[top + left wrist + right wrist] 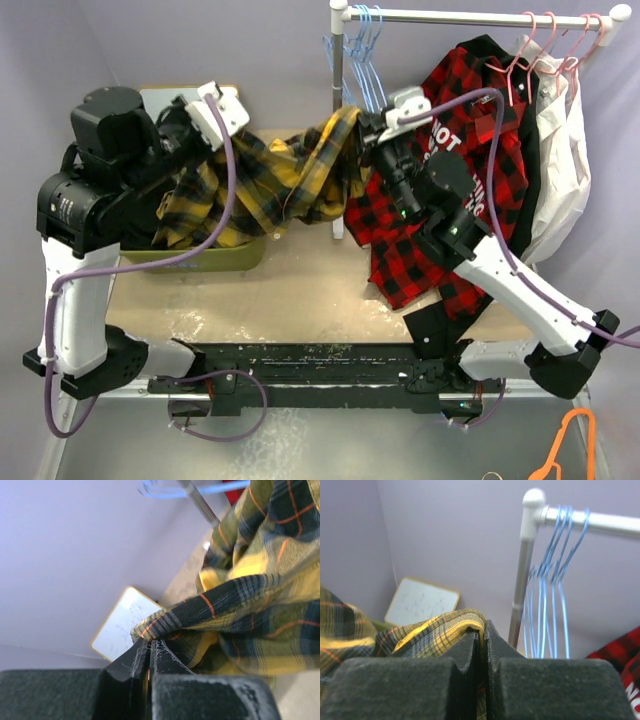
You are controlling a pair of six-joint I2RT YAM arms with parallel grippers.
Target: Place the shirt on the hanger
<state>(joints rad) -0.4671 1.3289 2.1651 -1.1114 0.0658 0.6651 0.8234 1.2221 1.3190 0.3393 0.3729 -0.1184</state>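
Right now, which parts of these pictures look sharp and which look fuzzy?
Top view: evenly lit and crisp, faint sheen on the table. Left wrist view: the shirt weave is sharp, the blue hangers smeared. Right wrist view: those hangers look soft, its own dark fingers loom large and grainy.

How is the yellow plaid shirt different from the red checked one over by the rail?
Colour: the yellow plaid shirt is yellow and dark navy; the red checked shirt is red and black with white lettering.
Support: the yellow plaid shirt is pinched by the left gripper and the right gripper and sags between them over the green bin; the red checked shirt hangs down from the rail, with no gripper holding it.
Both are checked fabric.
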